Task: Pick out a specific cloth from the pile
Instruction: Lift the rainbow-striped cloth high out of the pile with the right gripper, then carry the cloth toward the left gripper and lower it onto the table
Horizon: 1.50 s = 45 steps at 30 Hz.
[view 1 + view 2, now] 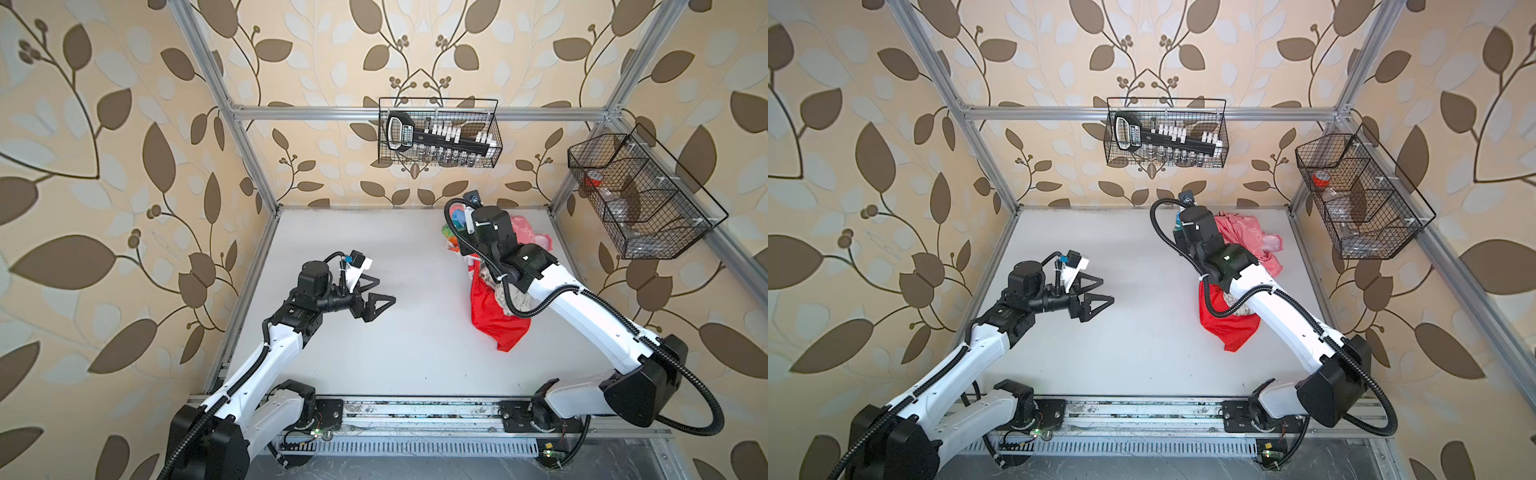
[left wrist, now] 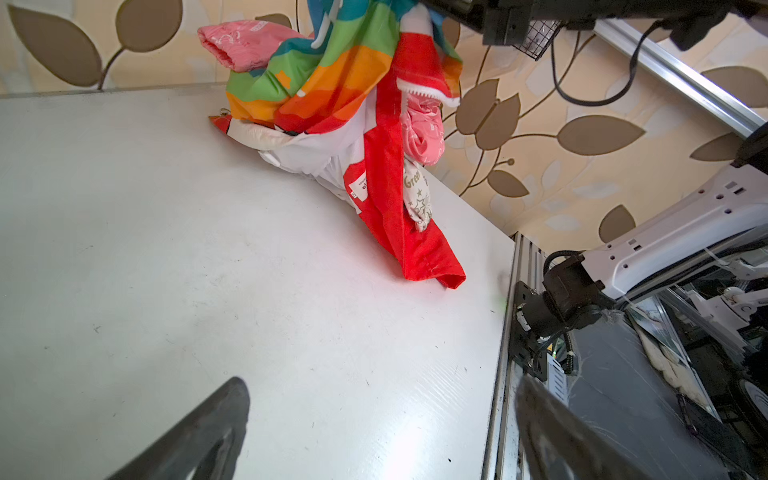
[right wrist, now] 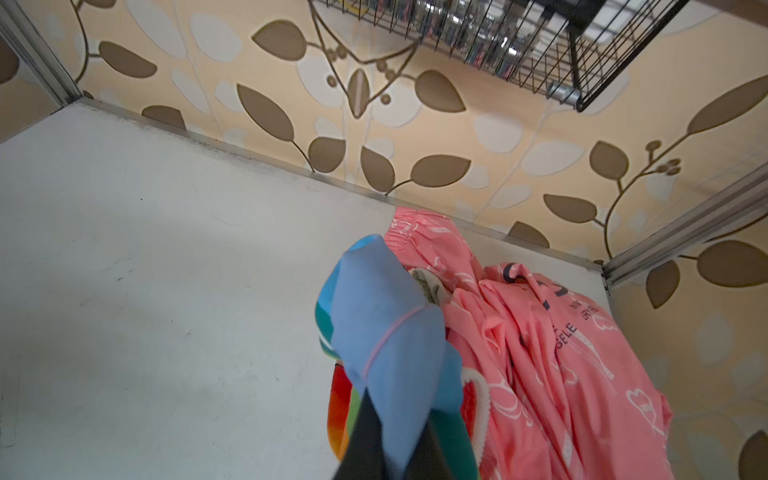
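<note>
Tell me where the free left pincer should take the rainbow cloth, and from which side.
Probably the cloth by its red tail, near the free corner, which lies on the table clear of the pile. Bring the left pincer in across the open table; the right pincer, shut on the blue top, crowds the far side.

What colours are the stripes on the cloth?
Rainbow: teal, green, orange and red stripes on the cloth. The left wrist view shows them best.
</note>
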### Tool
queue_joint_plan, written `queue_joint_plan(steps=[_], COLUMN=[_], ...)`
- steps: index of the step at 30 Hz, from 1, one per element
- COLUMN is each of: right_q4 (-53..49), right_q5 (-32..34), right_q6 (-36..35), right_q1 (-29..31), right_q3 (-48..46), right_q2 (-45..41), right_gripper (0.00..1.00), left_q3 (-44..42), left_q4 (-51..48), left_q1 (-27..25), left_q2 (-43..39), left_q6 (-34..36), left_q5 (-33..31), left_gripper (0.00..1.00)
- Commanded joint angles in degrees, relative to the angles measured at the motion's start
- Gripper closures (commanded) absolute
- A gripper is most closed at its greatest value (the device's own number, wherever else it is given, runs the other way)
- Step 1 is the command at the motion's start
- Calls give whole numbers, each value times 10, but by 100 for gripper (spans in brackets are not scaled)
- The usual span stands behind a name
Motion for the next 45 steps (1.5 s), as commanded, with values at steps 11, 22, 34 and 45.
queue_joint_plan(steps=[11,22,34,45], right_q4=[76,107,125,69], right_q5=[40,56,-19,-204], right_q6=[-76,-132,-126,-60], right_q1=[50,97,129,153], right_q3=[115,218,282,447], right_q2=[-12,7,68,228], right_gripper=[100,100,100,100], left_q3=[-5,-6,12,50], left_q4=[20,19,0,-95], left_q1=[-6,-6,-51,-123], left_q2=[-15,-22,-142,-200], left_q6=[0,-1,-41,4], left_q5=[1,-11,-134,-239], left_gripper=[1,1,1,1])
